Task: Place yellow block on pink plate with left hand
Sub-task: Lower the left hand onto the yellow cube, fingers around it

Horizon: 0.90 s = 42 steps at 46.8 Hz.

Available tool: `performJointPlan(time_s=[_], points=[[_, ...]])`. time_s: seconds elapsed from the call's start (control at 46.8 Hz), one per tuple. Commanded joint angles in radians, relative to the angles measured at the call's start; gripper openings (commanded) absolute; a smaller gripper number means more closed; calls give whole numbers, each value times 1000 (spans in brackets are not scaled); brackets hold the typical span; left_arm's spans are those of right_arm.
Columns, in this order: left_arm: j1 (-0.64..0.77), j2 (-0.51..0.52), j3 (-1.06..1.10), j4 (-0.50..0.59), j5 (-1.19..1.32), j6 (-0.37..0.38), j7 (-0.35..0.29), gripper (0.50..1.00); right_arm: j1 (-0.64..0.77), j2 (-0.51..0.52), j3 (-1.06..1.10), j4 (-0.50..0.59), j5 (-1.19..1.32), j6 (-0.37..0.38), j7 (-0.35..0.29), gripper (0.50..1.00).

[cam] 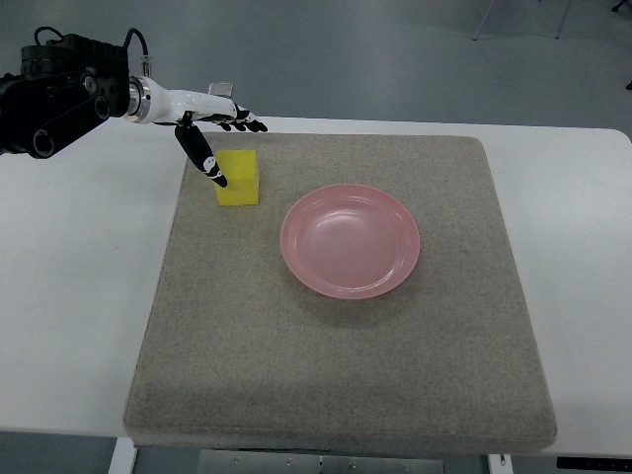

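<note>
Nearest me a grey mat [326, 385] covers the counter [79, 296], where the left robot hand [219, 136] hovers spread above a light, foam-looking yellow block [239, 178], graspable by opposite faces, beside the pink plate [351, 240].

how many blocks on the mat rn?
1. The yellow block sits near the mat's far-left corner, left of the empty pink plate, with the left hand open just beside it. Nothing seems hidden.
</note>
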Motion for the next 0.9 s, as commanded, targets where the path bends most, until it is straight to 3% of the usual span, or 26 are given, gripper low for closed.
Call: performJointPlan(time_s=[0.0,0.449,0.876], points=[[9,-2,0,0,-1,2,0,994,0,0,0,0,0,1,0,924],[39,-37,3,17,5,65,-2,975,0,0,0,0,0,0,0,924],[36,-52,0,19,109,73,-2,977,0,0,0,0,0,1,0,924]])
